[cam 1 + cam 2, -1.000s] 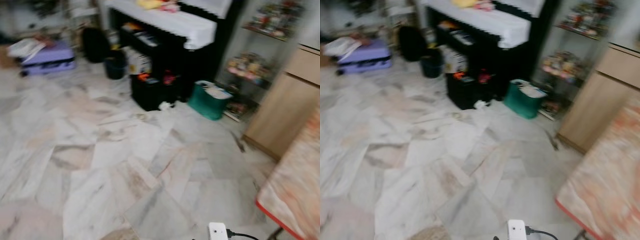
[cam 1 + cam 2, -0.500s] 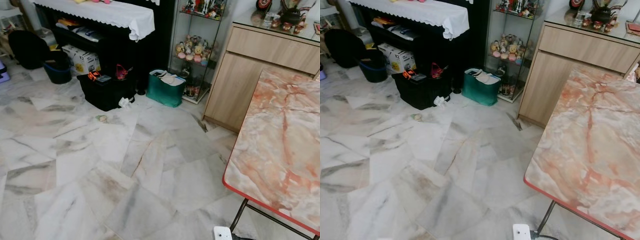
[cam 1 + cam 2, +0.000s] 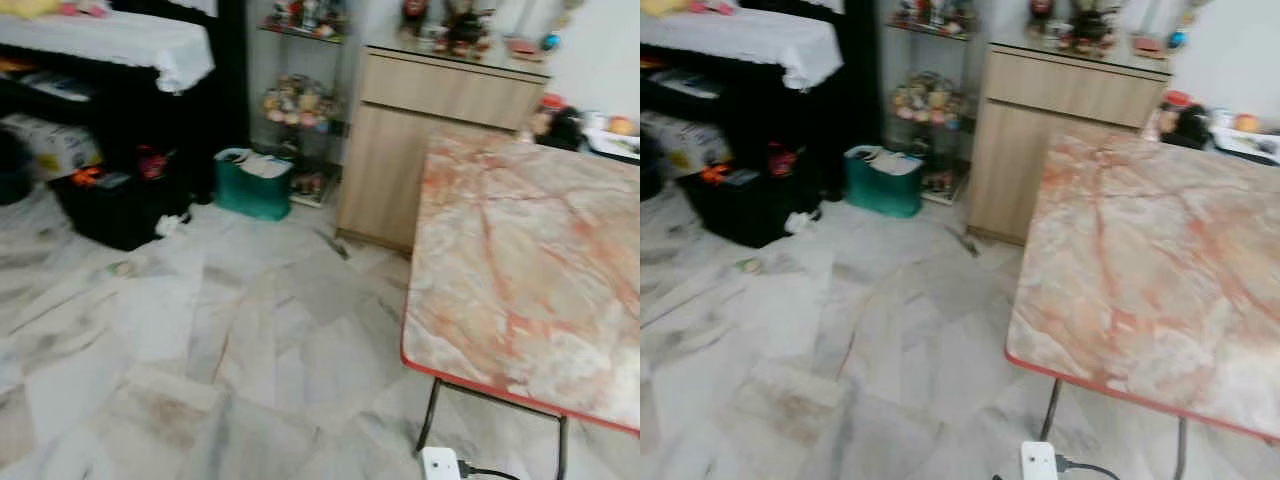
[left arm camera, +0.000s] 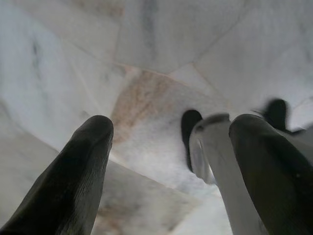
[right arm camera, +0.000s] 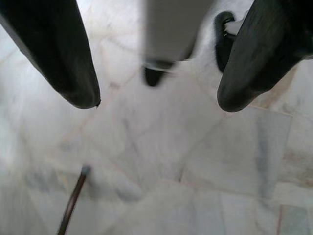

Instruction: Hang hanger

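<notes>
— What sort of room is this?
— A lived-in one, with a pale marble-tiled floor (image 3: 250, 340) veined in grey and tan. A folding table (image 3: 520, 280) with a pink marbled top and red edge stands on the right.
— And behind it?
— A light wooden cabinet (image 3: 430, 150) against the wall, ornaments on top. Beside it, a glass display shelf (image 3: 295, 100) of figurines, a teal bag (image 3: 250, 190) on the floor, then black furniture under a white cloth (image 3: 110, 40).

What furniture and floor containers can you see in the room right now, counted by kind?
Marble-top folding table: 1
Wooden cabinet: 1
Glass display shelf: 1
Teal bin: 1
Black box: 1
Black furniture under white cloth: 1
Total: at least 6
</notes>
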You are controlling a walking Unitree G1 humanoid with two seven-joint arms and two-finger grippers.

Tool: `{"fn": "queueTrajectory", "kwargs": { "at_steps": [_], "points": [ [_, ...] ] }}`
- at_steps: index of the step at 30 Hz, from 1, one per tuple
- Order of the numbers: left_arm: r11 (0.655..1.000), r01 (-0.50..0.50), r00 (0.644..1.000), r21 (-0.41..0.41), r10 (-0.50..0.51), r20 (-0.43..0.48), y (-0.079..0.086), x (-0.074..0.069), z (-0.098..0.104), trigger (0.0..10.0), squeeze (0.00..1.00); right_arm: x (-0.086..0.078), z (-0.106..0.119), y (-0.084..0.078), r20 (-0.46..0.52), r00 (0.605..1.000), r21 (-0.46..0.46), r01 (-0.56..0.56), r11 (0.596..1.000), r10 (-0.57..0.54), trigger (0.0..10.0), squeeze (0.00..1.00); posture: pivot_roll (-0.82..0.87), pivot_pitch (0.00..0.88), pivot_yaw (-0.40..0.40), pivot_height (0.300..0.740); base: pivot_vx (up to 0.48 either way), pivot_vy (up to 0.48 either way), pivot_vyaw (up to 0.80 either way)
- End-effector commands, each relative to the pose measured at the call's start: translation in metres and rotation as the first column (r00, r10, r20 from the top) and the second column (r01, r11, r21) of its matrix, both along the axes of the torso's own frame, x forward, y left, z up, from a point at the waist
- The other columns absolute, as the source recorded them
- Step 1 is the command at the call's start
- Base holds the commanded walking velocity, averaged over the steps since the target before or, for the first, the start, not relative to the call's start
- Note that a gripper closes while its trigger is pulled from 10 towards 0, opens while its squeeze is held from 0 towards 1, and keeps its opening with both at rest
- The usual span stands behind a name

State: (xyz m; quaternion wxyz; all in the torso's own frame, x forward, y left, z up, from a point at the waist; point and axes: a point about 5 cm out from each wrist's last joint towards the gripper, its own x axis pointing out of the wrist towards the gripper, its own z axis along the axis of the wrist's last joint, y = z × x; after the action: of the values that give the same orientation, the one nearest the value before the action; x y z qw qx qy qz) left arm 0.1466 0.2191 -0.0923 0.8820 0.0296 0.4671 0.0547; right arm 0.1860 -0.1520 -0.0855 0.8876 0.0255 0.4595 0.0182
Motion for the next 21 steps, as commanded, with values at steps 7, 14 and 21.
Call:
{"fn": "queueTrajectory", "kwargs": {
  "at_steps": [7, 14, 21],
  "points": [
    [0.999, 0.041, 0.967, 0.018, -0.036, -0.253, 0.0379, -0.0910, -0.0138, 10.0, 0.00, -0.0350, -0.0123, -0.0318, -0.106, 0.993, 0.066, 0.056, 0.996, -0.049, 10.0, 0.00, 0.02, 0.113, 0.016, 0.740, 0.000, 0.000, -0.80],
    [0.999, 0.050, 0.967, 0.020, -0.043, -0.252, 0.0387, -0.0901, -0.0134, 10.0, 0.00, -0.0332, -0.0119, -0.0319, -0.095, 0.989, 0.060, 0.121, 0.991, -0.115, 10.0, 0.00, 0.02, 0.111, 0.020, 0.740, 0.000, 0.000, -0.56],
    [0.997, 0.074, 0.965, 0.028, -0.064, -0.253, 0.0389, -0.0890, -0.0131, 10.0, 0.00, -0.0348, -0.0116, -0.0386, -0.093, 0.988, 0.040, 0.126, 0.991, -0.122, 10.0, 0.00, 0.02, 0.107, 0.018, 0.740, 0.000, -0.247, 0.00]
  ]
}}
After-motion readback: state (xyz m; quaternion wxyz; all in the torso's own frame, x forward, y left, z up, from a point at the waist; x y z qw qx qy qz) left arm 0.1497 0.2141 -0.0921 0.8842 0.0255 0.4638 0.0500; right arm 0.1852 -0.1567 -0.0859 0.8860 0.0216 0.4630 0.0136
